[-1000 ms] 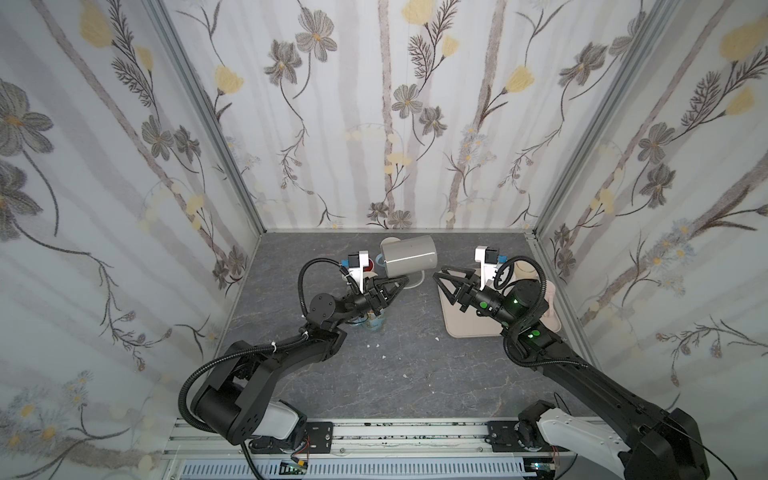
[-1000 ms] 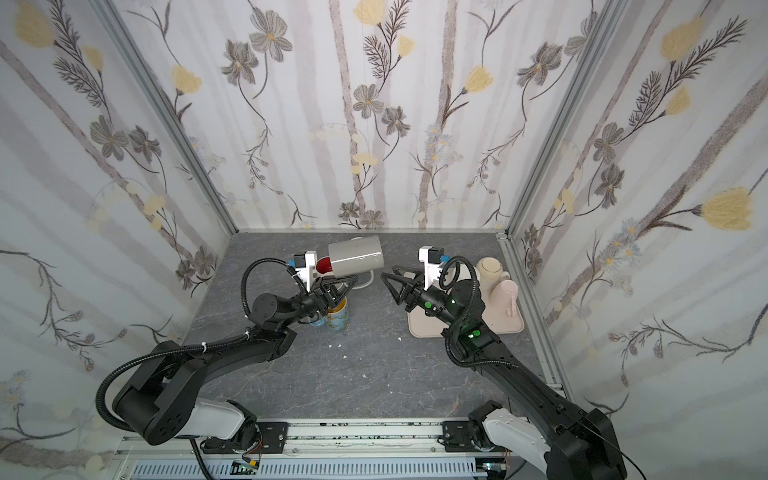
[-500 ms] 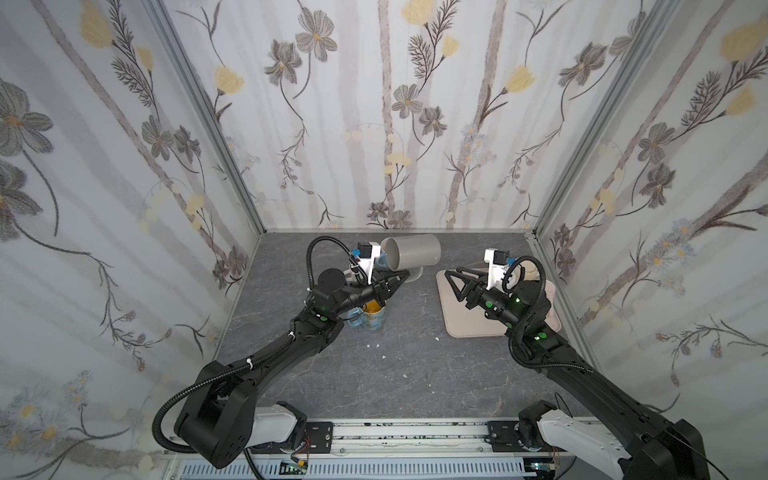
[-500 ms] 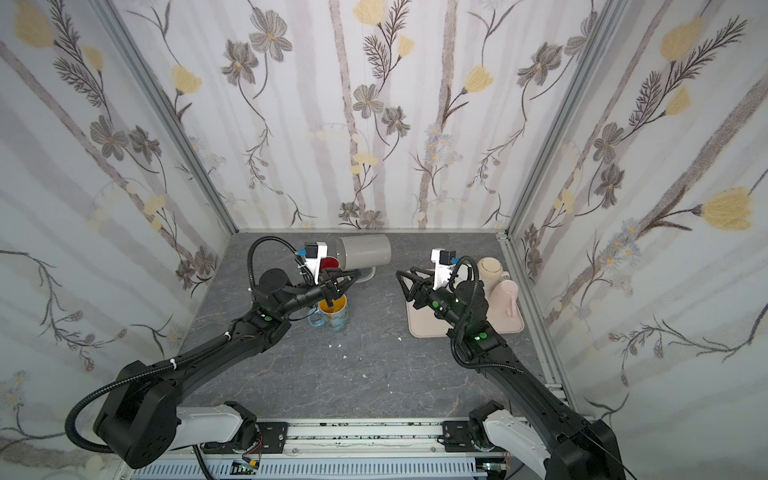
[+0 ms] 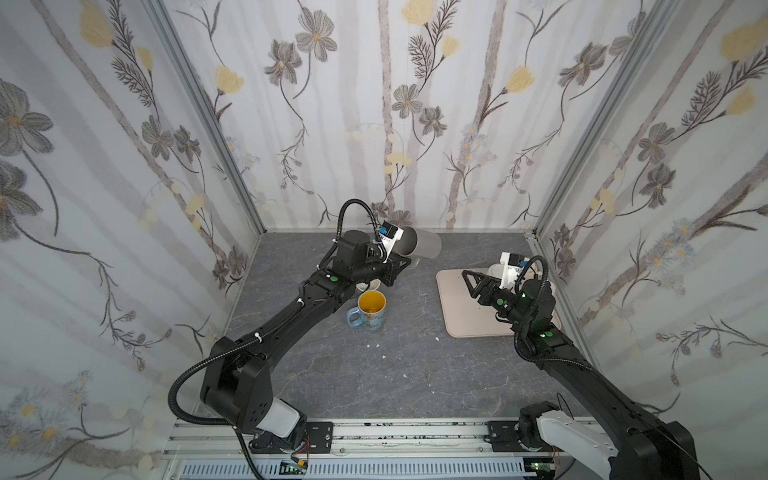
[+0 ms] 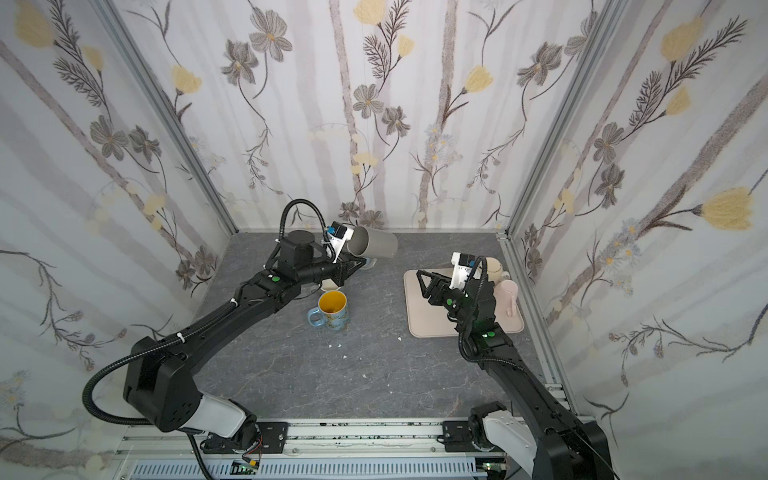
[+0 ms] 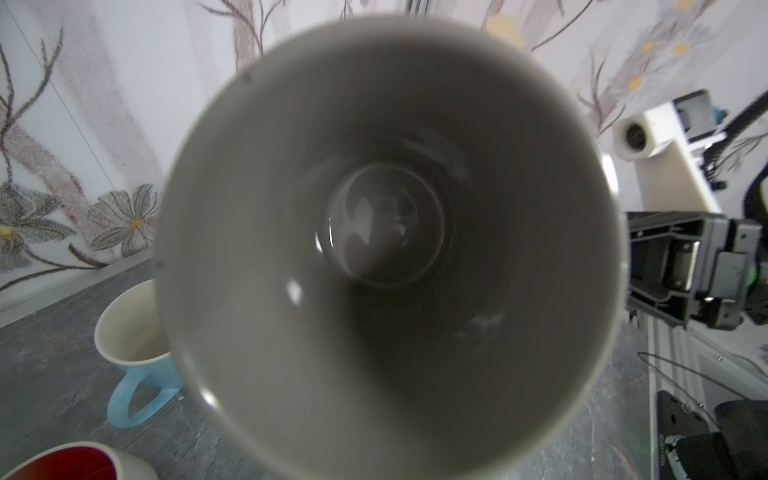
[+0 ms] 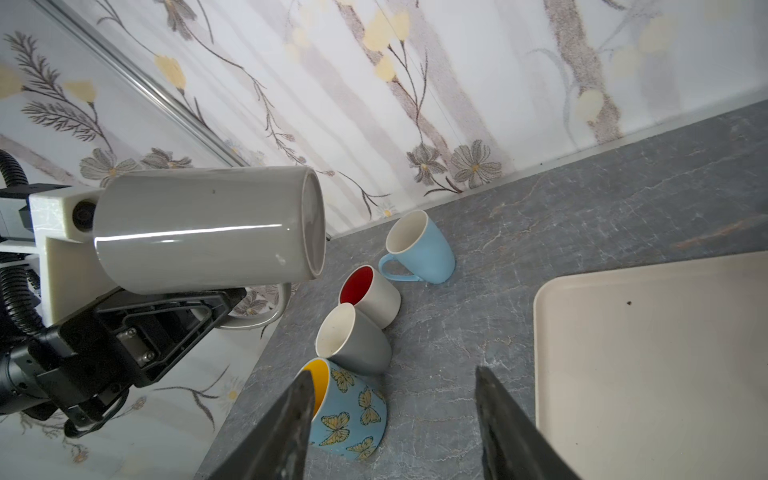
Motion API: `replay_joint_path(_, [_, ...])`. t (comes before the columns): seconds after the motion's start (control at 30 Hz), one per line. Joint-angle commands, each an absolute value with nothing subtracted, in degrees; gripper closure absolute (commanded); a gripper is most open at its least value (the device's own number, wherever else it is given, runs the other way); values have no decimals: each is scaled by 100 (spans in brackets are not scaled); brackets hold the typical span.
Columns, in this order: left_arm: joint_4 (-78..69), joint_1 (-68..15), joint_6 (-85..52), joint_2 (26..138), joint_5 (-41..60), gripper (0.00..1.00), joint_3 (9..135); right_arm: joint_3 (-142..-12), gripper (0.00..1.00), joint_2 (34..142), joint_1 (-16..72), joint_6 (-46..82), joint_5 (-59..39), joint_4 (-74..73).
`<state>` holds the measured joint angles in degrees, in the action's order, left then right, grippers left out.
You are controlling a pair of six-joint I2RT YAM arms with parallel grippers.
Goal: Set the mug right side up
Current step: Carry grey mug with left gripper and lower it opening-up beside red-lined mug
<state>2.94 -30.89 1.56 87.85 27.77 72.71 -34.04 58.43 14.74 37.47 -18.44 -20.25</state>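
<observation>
One grey mug (image 5: pixel 417 243) sideways aloft, handle clamped in L gripper (image 5: pixel 401 264); R gripper (image 5: pixel 467 284) open by tray (image 5: pixel 465 320).

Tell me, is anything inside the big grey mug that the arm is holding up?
Nothing: the left wrist view looks straight into the grey mug and shows bare glossy walls and an empty bottom. Its body hides the handle there.

Item: we record one plain grey mug (image 5: pixel 417 245) (image 6: pixel 374 246) (image 8: pixel 203 224), glossy, empty inside (image 7: pixel 390 249) | Pose: we find it on its side, roughly level, mouth toward the left wrist camera | Position: raised off the tabletop (image 5: pixel 353 374), at the rear | Hold: handle (image 8: pixel 266 320) underneath, pinched by the left gripper (image 8: pixel 232 303).
</observation>
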Motion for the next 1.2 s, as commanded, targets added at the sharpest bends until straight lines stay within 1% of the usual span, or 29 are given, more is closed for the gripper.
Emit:
replay_joint_path(0.0, [1051,-3087,848,9126,2630,100,7846,-3377,40,5926,1352,3815,-1822,-1846])
replay_joint_path(0.23, [2084,-3085,1349,10013,2272,100,8847,-3375,40,6088,1163,3801,-2001,-1761])
replay_joint_path(0.57, [3722,-3084,1943,11382,1452,100,10514,-3337,40,6151,952,3739,-2135,-1760])
replay_joint_path(0.67, [3918,-3089,2003,11644,1135,100,10810,-3305,40,6150,903,3728,-2149,-1763])
replay_joint_path(0.93, [4127,-3085,2440,12010,774,100,11199,-3257,40,6171,829,3745,-2232,-1857])
replay_joint_path(1.17, [4806,-3077,2826,12587,390,100,11817,-3267,40,6167,756,3714,-2252,-1792])
